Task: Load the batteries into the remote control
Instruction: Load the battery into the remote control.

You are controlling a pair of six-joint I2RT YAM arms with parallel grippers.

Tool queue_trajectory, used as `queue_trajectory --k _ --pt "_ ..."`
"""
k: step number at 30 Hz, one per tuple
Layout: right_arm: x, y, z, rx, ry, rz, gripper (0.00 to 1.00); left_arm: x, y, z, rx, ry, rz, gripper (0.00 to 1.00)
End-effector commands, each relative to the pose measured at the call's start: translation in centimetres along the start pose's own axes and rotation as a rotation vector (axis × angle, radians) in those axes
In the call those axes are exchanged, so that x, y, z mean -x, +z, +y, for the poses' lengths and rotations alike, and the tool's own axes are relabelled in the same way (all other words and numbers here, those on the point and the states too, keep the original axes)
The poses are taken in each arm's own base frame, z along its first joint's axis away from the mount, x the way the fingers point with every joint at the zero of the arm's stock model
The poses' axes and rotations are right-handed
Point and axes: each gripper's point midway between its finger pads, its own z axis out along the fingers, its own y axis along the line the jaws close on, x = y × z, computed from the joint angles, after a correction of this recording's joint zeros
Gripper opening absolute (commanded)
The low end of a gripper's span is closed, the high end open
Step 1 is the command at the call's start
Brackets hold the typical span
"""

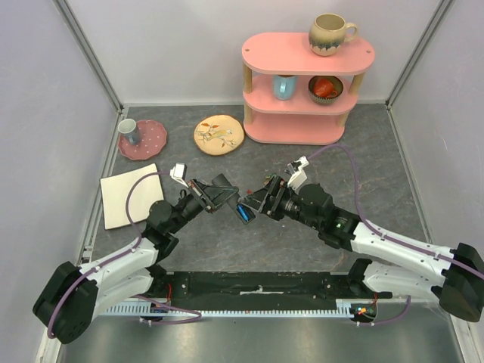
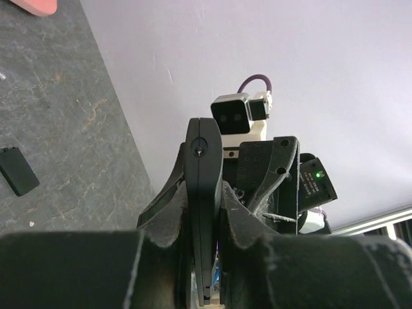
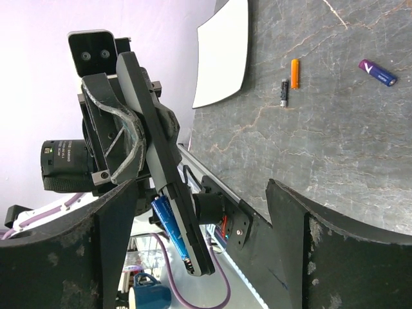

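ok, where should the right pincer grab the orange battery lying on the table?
I'd take the orange battery across its barrel, straight down from above, right pincer straddling its width. It lies flat, so only the round sides are free. A black battery lies close beside one end, so favour the other end.

My left arm [image 1: 113, 272] and right arm [image 1: 401, 249] wear pale grey shells between bulky black joints. A purple cable [image 1: 130, 195] loops off each wrist, centre left and upper right in the overhead view. The right gripper [image 1: 255, 201] has black fingers [image 3: 335, 257], scuffed grey at the edges. A green light [image 2: 318, 174] glows behind it.
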Motion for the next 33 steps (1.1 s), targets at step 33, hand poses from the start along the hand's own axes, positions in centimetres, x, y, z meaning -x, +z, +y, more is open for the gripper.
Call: queue_trajectory --k 33 --pt "-2.3 1.1 -0.9 0.043 0.100 0.088 0.80 2.1 0.0 -2.3 -0.089 0.081 -0.110 0.02"
